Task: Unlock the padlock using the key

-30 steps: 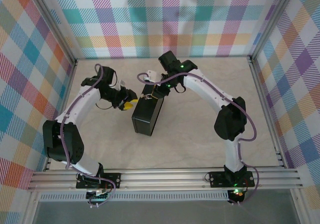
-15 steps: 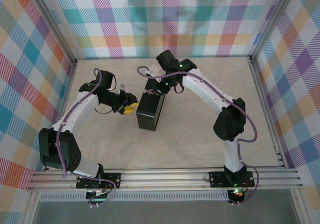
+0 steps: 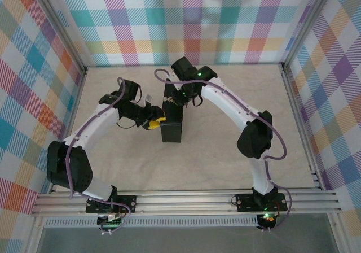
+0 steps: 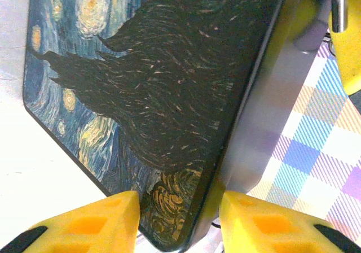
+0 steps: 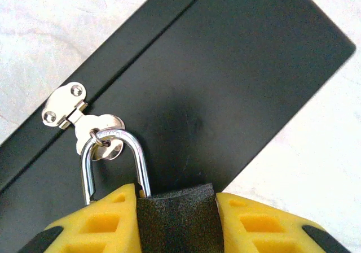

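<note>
Top external view: left gripper (image 3: 153, 122) sits at 9 o'clock of the box (image 3: 172, 126), yellow tips right up at its left side. Left wrist view: jaws partway apart, the box's lower corner showing in the gap at 6 o'clock, swirly painted face running up toward 11 o'clock. Pinching or just bracing, cannot tell.

Box is mid table (image 3: 141, 168), long axis 12 to 6. Right gripper (image 3: 176, 99) is on the box's 12 o'clock end.

Right wrist view: it is clamped narrow on the padlock (image 5: 142, 169). The body is buried between the yellow fingers (image 5: 96, 222) behind dark padding. The shackle sticks out toward 12 o'clock, looped through the hasp (image 5: 64, 110) at 10 o'clock on the box's plain dark face. Only the right shackle leg runs down into the body, the left stands outside it, so I judge it already unlocked.

Step in hand, my read: steadying box and lock after the unlocking. Where the key is, cannot tell.

To do the unlocking well:
- The right claw should hold the body firm with the keyhole left clear. The keyhole is likely on the end opposite the shackle, hidden now.
- The left claw needs a square pinch on the key, blade in line with the keyway, no forcing.
- Watch the hasp: a pull on the shackle could drag or tip the box.
- The lock is tiny and will slip easily.
</note>
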You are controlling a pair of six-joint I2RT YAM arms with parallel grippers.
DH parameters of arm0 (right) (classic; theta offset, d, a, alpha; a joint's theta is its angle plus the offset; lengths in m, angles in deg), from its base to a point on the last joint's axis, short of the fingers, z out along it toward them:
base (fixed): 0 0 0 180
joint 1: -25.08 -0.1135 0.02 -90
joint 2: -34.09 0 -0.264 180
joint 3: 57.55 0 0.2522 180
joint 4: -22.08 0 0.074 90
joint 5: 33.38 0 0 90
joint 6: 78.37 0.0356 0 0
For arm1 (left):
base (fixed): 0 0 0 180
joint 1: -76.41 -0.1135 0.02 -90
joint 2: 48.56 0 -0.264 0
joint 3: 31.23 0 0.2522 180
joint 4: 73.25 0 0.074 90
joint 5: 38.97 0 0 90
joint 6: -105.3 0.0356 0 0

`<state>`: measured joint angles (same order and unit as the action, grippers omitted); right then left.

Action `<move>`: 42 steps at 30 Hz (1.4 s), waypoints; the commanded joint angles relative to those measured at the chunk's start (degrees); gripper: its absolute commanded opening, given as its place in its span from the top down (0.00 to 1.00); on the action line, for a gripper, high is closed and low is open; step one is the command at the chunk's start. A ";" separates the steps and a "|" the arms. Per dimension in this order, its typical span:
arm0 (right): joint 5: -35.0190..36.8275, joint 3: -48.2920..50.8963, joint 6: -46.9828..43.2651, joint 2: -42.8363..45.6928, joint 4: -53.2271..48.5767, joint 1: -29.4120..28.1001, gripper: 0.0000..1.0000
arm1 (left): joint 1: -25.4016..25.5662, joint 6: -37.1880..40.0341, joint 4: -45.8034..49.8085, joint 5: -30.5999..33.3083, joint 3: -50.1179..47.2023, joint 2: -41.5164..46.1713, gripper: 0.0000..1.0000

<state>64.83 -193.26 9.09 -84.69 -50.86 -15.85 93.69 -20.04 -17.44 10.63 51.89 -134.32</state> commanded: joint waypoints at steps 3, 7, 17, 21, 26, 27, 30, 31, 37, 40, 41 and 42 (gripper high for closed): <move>1.19 0.40 12.29 -2.10 3.05 -0.97 0.98 | 1.31 -1.45 -1.83 -0.80 0.73 -1.68 0.59; 1.83 0.00 18.49 -2.13 4.05 -1.59 0.97 | 1.35 -1.35 -2.30 -1.10 0.49 -2.11 0.59; -2.31 7.22 28.81 0.42 14.06 -2.32 1.00 | 1.40 -1.12 -3.79 -1.06 -0.96 -3.56 0.60; -1.63 10.51 34.39 1.89 17.84 -2.31 1.00 | 1.43 -0.87 -4.07 -0.96 -1.12 -4.28 0.60; 1.48 13.22 38.70 3.32 20.94 -2.32 1.00 | 1.01 -0.62 -4.07 -0.71 -1.49 -4.68 0.61; 1.96 13.90 39.55 3.47 21.83 -2.32 1.00 | 0.84 -0.62 -4.07 -0.81 -1.59 -4.68 0.61; 2.54 16.10 42.54 3.67 25.41 -2.32 1.00 | 0.72 -0.57 -4.05 -0.71 -1.85 -4.86 0.61; 2.83 16.47 43.44 3.60 26.16 -2.38 1.00 | 0.71 -0.54 -4.16 -0.76 -1.89 -4.94 0.62; 4.63 17.52 46.96 2.94 30.66 -3.47 1.00 | 0.65 -0.51 -3.94 -0.62 -1.91 -5.04 0.62; 5.11 17.32 47.45 2.50 31.41 -4.29 1.00 | 0.40 -0.44 -3.90 -0.64 -1.84 -5.40 0.62; 5.79 17.36 47.81 2.50 31.53 -4.42 1.00 | 0.30 -0.47 -3.90 -0.64 -1.86 -5.39 0.62; 6.64 17.72 48.45 2.63 31.82 -4.51 1.00 | 0.14 -0.51 -3.90 -0.65 -1.82 -5.42 0.62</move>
<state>70.43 -176.96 52.76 -79.51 -23.63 -19.35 93.56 -21.13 -25.58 9.04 51.91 -137.44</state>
